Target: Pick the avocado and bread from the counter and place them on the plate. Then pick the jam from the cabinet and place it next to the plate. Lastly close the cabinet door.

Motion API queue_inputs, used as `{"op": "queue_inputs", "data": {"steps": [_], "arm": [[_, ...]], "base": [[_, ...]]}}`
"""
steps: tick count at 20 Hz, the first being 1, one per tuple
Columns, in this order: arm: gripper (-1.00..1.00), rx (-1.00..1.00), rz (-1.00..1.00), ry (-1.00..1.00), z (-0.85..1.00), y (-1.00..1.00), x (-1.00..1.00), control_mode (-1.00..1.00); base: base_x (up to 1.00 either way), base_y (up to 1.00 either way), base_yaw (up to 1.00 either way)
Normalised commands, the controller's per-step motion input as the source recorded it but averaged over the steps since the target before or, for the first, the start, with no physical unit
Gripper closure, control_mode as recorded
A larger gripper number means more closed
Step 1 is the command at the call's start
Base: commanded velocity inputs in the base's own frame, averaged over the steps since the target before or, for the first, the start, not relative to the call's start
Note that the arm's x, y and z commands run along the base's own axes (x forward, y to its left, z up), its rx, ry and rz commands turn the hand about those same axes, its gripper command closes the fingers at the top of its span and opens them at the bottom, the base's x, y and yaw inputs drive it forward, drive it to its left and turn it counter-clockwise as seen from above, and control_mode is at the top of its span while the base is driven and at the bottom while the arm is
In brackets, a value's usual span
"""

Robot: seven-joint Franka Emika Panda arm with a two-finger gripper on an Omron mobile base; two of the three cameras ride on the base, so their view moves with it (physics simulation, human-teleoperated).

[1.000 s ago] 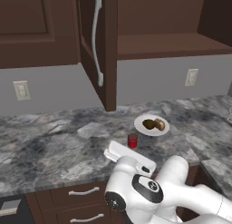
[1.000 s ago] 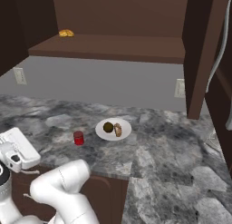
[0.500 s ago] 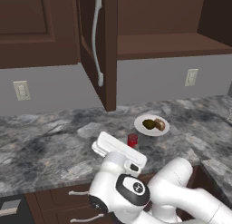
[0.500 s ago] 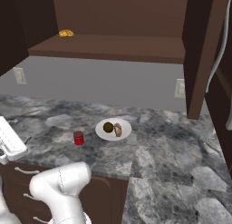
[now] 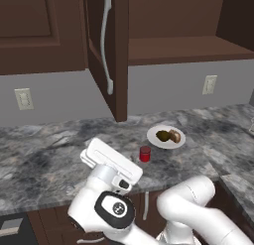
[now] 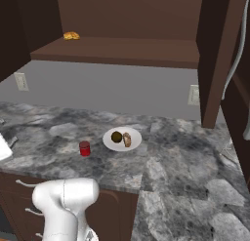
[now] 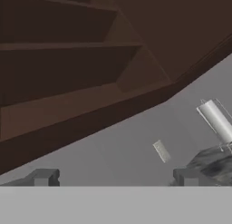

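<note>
We saw the jam (image 5: pixel 145 153) standing on the marble surface (image 5: pixel 44 159) just beside the plate (image 5: pixel 166 136), which carried the avocado (image 5: pixel 162 136) and bread (image 5: pixel 174 135). The cabinet door (image 5: pixel 106 50) hung open. The end effector (image 7: pixel 115 177), fingers wide apart and empty, faced the cabinet underside, well apart from the jam.

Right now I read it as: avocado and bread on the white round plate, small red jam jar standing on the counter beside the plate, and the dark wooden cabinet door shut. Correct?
Not quite: the dark wooden cabinet door is open, swung out from the cabinet, as the left base view shows. The rest holds: the avocado and the bread lie on the white round plate, and the small red jam jar stands on the counter beside it.
</note>
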Motion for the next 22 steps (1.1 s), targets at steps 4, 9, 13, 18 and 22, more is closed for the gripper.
{"op": "queue_inputs", "data": {"steps": [4, 9, 13, 18, 22], "arm": [[-1.0, -0.04, -0.1, -0.14, 0.19, 0.44, 0.0, -1.0], [-1.0, -0.04, -0.09, -0.1, 0.11, 0.38, 0.04, -1.0], [-1.0, -0.02, -0.07, -0.07, 0.08, 0.3, 0.21, -1.0], [-1.0, -0.01, -0.03, -0.02, 0.04, 0.25, 0.39, -1.0], [-1.0, 0.0, 0.0, -0.01, 0.07, 0.23, 0.45, -1.0]], "base": [[0.0, 0.0, 0.0], [0.0, 0.0, 0.0], [0.0, 0.0, 0.0], [0.0, 0.0, 0.0], [0.0, 0.0, 0.0]]}}
